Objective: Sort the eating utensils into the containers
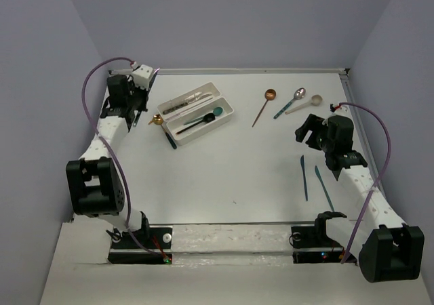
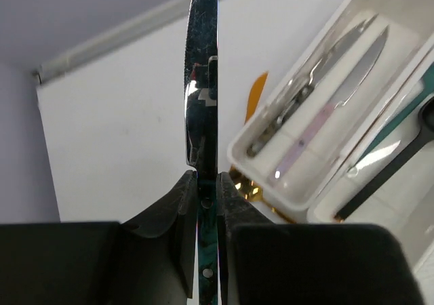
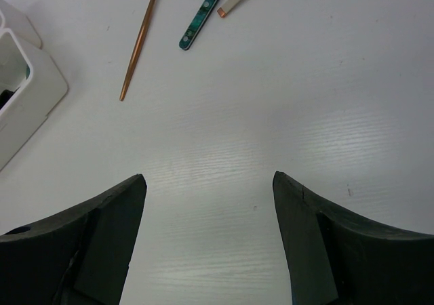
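Knife (image 2: pixel 202 81) handle mostly hidden by left end effector (image 2: pixel 207 183); tip cut off.

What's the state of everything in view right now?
left gripper, shut on knife
right gripper, open, empty
knife, held, blade pointing away from gripper
far tray, holds silver knives
near tray, holds teal spoon and black spoon
gold spoon, loose beside far tray
copper spoon, loose on table
silver spoon, loose on table
cream spoon, loose on table
teal knives, loose on table
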`<action>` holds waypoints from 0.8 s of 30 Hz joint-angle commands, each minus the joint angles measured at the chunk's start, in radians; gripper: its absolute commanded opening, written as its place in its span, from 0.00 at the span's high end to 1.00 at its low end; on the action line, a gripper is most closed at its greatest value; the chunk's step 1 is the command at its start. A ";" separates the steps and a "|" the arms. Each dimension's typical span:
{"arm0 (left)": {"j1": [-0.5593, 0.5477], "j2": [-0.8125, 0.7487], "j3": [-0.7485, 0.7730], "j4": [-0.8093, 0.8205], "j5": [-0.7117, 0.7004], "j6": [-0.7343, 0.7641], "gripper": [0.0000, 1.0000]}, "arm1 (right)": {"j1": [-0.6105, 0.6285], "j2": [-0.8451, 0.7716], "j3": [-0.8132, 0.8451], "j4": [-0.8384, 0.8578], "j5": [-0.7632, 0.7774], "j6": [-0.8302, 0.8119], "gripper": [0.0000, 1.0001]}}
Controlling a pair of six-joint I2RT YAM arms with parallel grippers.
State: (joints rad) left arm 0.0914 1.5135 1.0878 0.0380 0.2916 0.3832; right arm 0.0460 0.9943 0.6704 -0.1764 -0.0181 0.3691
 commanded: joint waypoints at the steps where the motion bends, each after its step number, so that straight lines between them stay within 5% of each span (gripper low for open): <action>1: -0.169 0.074 0.208 0.045 0.046 0.176 1.00 | -0.006 -0.006 -0.006 0.012 0.012 -0.010 0.19; 11: -0.305 0.456 0.638 -0.130 0.072 0.410 1.00 | -0.006 -0.006 -0.008 0.009 0.043 -0.018 0.19; 24: -0.341 0.544 0.584 -0.124 0.101 0.471 1.00 | -0.006 0.012 -0.006 0.011 0.047 -0.015 0.19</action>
State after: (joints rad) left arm -0.2340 2.0995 1.6810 -0.1329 0.3588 0.8314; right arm 0.0460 1.0168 0.6704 -0.1799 0.0090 0.3687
